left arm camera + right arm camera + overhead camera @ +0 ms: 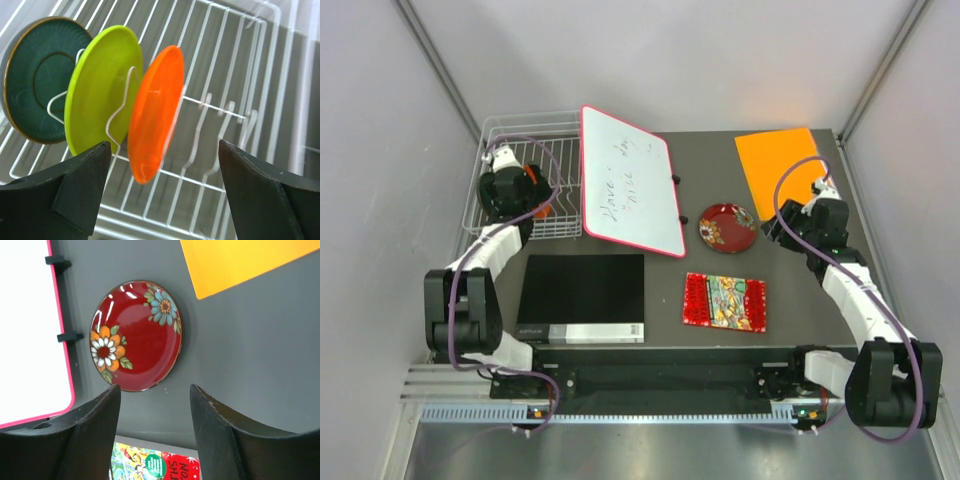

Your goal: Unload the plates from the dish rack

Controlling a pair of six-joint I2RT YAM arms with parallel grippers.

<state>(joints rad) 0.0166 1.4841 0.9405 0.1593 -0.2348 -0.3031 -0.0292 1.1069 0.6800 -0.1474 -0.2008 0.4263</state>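
My left gripper [164,145] is spread inside the rack [215,106]. The orange plate [157,110] stands just ahead between its fingers, with the green plate [100,85] and teal plate [37,75] behind it. My right gripper [155,387], also spread, hangs just to the right of the red plate [137,335], which lies flat on the table [240,365].

Light is even and fairly bright, falling from overhead, and shadows in the top view are short and soft. The left wrist view is smeared: the orange plate [155,115] and the dish rack [215,107] wires look streaked. In the right wrist view small white glints sit on the dark red plate [136,336] — the whiteboard [30,330] is washed out to blank white.
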